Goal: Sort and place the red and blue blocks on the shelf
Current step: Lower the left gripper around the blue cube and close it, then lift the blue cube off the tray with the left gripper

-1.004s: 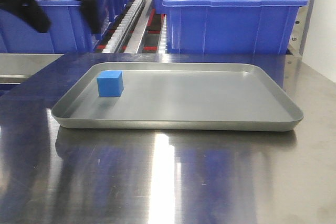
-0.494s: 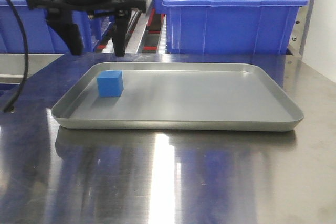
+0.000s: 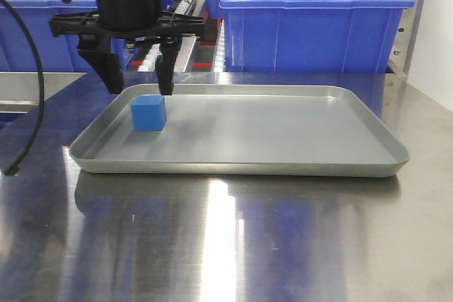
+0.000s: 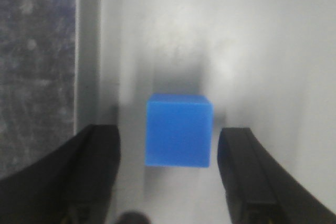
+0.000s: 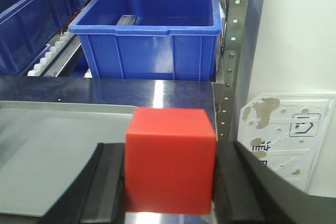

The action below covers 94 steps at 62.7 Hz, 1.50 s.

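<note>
Left gripper (image 3: 139, 88) has dropped from the upper left and now hangs spread wide over the blue block (image 3: 148, 112), at the left of the grey tray (image 3: 283, 167), so a grab looks close. Right gripper (image 5: 170, 182) pinches the red block (image 5: 170, 158) (I can't see that arm from the front). Left wrist view is blurry.

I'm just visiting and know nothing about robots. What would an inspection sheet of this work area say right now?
Surface: shiny steel tabletop with a grey tray on it.
Job's things: blue cube at the tray's left end; red cube held.
Clutter: nothing seen.
Pincers: left pincer open, straddling the blue cube with gaps; right pincer shut on the red cube.
Cables: black cable hangs at left.
Surroundings: shelf behind, holding big blue bins.
</note>
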Tool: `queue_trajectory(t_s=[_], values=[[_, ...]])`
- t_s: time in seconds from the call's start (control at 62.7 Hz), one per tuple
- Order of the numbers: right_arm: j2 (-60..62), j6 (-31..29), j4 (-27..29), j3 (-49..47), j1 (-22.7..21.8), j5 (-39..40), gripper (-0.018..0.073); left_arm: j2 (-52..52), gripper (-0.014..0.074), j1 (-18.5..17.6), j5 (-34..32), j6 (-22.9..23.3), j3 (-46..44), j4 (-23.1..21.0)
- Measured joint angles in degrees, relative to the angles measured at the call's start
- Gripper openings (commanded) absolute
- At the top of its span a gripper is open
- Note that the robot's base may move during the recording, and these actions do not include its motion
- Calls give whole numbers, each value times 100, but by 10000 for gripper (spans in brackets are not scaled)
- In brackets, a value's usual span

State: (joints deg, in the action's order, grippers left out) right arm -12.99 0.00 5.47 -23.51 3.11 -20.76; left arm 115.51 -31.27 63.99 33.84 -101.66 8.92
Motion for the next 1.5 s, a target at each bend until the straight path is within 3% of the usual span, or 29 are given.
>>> queue_trajectory(t_s=[0.956,1.291,1.498], values=[[0,0,0,0,0,0,56,503,494,-8,-65,0,-18,-250],[0,0,0,0,0,0,56,515,494,195,-22,0,-18,-285],[0,0,0,0,0,0,56,515,444,220,-7,0,-18,-342]])
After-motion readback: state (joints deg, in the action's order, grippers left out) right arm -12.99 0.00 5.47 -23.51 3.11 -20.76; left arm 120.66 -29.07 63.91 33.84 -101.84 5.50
